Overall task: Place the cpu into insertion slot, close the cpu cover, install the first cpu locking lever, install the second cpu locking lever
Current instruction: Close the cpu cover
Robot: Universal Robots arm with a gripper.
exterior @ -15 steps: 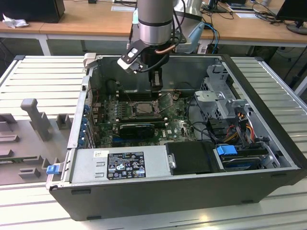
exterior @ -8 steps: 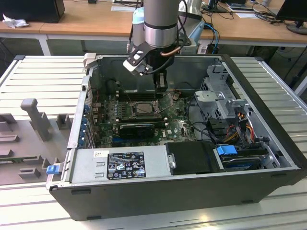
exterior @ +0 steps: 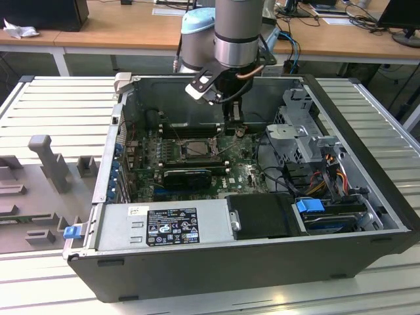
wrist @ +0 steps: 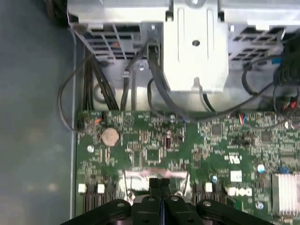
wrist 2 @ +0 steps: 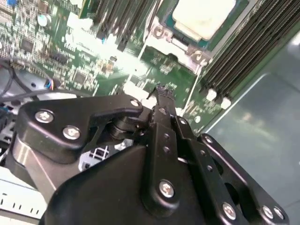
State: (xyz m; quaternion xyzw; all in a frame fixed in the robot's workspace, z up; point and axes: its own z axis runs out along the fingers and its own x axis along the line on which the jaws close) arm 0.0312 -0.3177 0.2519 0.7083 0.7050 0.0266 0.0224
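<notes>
1. One robot arm [exterior: 233,33], carrying one gripper [exterior: 235,121].
2. One open computer case [exterior: 230,269] with one green motherboard [exterior: 243,174] inside.
3. One cpu [wrist 2: 204,16].
4. One round coin battery [wrist: 110,136].
5. Two blue tabs: a corner tab [exterior: 72,231] and a drive tab [exterior: 310,205].
6. One power supply box [exterior: 164,226].
7. One finned heatsink [wrist: 287,192].

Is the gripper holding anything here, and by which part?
Nothing is held: the gripper is shut with nothing between its jaws, just over the motherboard; the cpu lies on the board, apart from it.
</notes>
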